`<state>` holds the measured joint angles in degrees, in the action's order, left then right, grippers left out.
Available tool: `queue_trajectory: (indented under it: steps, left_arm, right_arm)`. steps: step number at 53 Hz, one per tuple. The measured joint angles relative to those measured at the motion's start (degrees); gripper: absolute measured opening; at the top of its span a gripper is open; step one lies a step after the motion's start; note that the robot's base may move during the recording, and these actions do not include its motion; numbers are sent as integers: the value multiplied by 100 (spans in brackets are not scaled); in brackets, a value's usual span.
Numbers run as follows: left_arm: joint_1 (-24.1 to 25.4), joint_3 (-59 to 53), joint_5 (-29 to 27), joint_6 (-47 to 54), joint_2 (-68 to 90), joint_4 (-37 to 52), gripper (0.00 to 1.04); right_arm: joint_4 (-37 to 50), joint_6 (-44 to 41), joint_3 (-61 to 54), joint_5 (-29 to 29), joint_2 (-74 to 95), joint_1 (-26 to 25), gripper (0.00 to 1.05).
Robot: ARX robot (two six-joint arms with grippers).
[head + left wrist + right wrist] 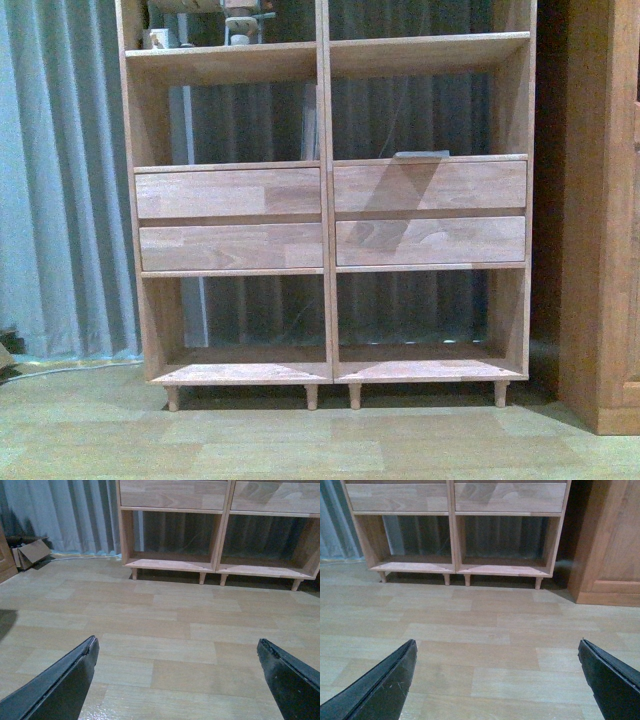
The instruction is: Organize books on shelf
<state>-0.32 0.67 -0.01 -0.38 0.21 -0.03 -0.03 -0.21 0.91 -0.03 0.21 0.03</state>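
Left claw (176, 642): jaws spread wide, empty, over the wood-pattern floor (165, 605).
Right claw (496, 642): jaws also spread wide, empty.
Shelf (325, 300): far side of the floor, well apart from both claws. Light wood, two columns, four drawer fronts, peg legs.
Right middle compartment: thin grey flat item (422, 154), too faint to identify.
Top-left compartment: small objects (245, 25).
Cabinet (600, 250): right of shelf.
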Motion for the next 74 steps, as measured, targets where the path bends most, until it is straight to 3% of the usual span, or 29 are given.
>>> queue_trajectory:
  steps: [74]
  left_arm:
    - [0,0,2,-2,0,0,98]
  right_arm:
    - [0,0,0,2,2,0,98]
